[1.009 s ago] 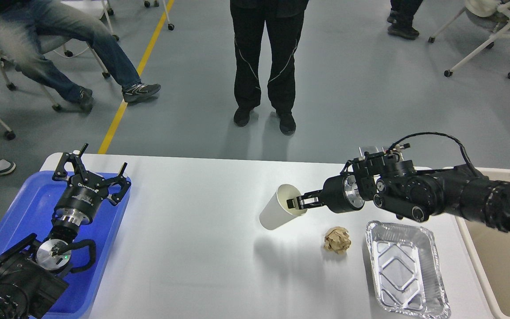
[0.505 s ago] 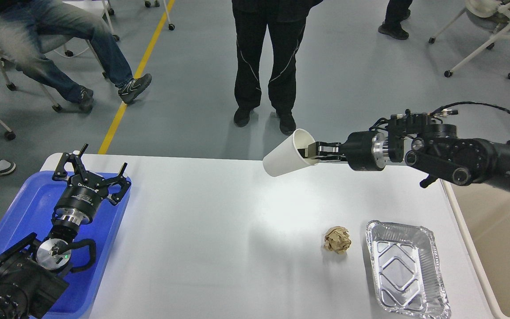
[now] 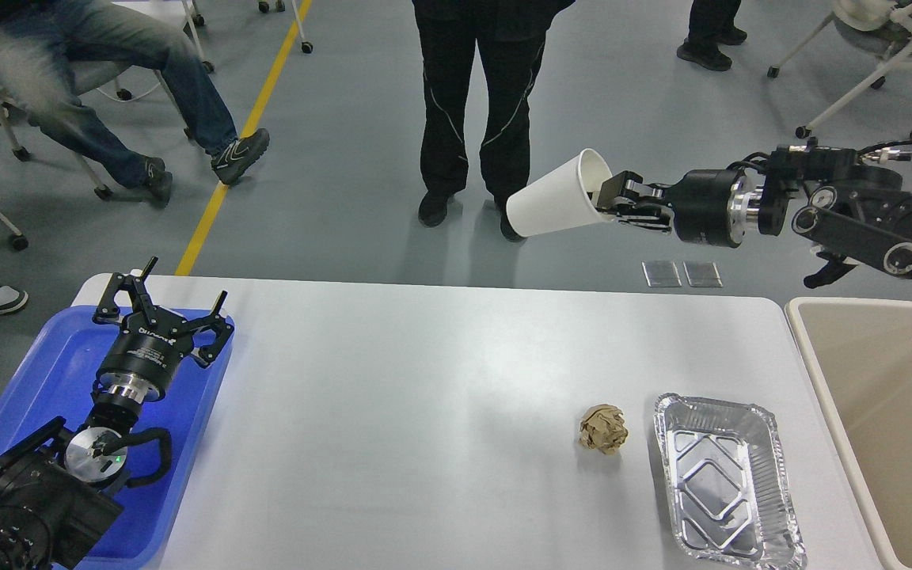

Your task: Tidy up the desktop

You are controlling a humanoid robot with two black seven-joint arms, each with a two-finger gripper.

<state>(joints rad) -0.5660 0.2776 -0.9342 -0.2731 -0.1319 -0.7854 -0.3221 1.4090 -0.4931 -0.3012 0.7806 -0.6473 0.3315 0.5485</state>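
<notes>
Since 1 second ago the right claw (image 3: 610, 202) has risen and swung back from low over the bench (image 3: 393, 412), carrying the white paper cup (image 3: 555, 198) up beyond the far edge, so the cup now hangs in the air in front of a standing person's legs. The right claw is clenched on the cup's rim, 1 finger inside the mouth and 1 outside, and the cup lies nearly on its side, its long axis running left to right with the base pointing left and slightly down. The relation that matters next, in my judgement, is that the beige bin (image 3: 883, 396) sits to the right of and nearer than the cup, just beside the bench's right end, so the right arm is by far the closer one and would have to draw the cup back rightward over the bin's opening. The left claw (image 3: 163, 305) hovers spread wide and empty over the blue tray (image 3: 44, 372) at the bench's left end, well apart from all this. The bench itself is a broad white top with rounded corners and a faint gloss, filling the lower middle of the view; on its right part lie a crumpled brown paper ball (image 3: 603, 428) and, just beside it, an empty foil tray (image 3: 725, 481).
</notes>
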